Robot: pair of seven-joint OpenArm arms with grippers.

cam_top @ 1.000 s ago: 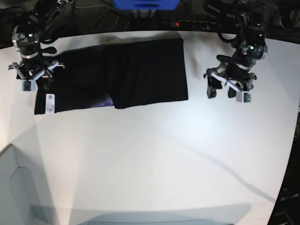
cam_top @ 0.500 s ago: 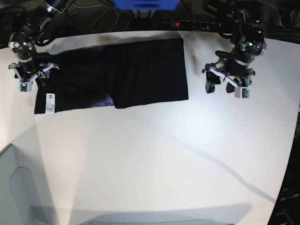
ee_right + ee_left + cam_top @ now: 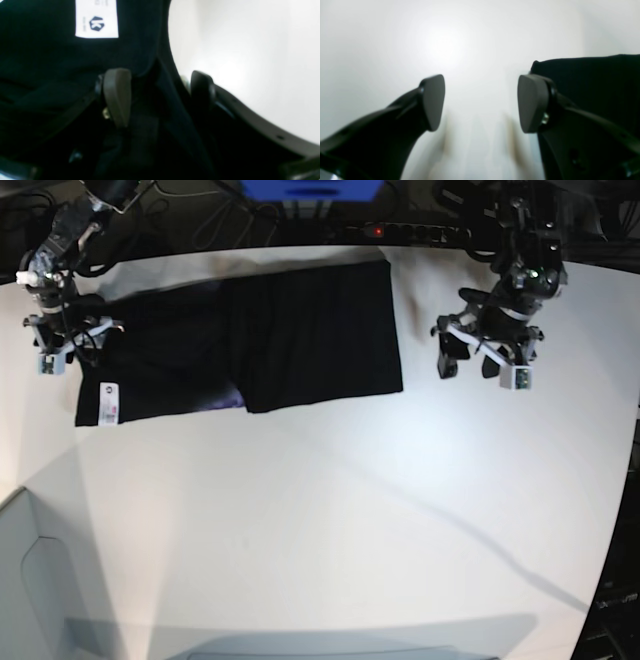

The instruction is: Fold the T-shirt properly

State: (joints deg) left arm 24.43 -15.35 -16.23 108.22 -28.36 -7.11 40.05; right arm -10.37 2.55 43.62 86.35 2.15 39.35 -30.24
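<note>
The black T-shirt (image 3: 300,335) lies folded flat at the far side of the white table (image 3: 330,510). Its white tag (image 3: 108,402) is at its near left corner, and a little purple print (image 3: 230,395) peeks out at the front edge. My right gripper (image 3: 72,350) is open at the shirt's left edge. In the right wrist view its fingers (image 3: 117,97) straddle the edge of the T-shirt (image 3: 50,75), with the tag (image 3: 97,18) just beyond. My left gripper (image 3: 465,365) is open and empty over bare table, right of the shirt. The left wrist view shows the gripper (image 3: 482,102) beside the shirt's corner (image 3: 595,80).
A power strip (image 3: 410,230) and cables lie along the table's far edge, with a blue object (image 3: 310,188) behind the shirt. A grey-white panel (image 3: 40,580) stands at the near left corner.
My right gripper has moved a little left and toward the far edge at the shirt's left side. My left gripper has drawn slightly back toward the far edge. The shirt's left edge shifted slightly.
</note>
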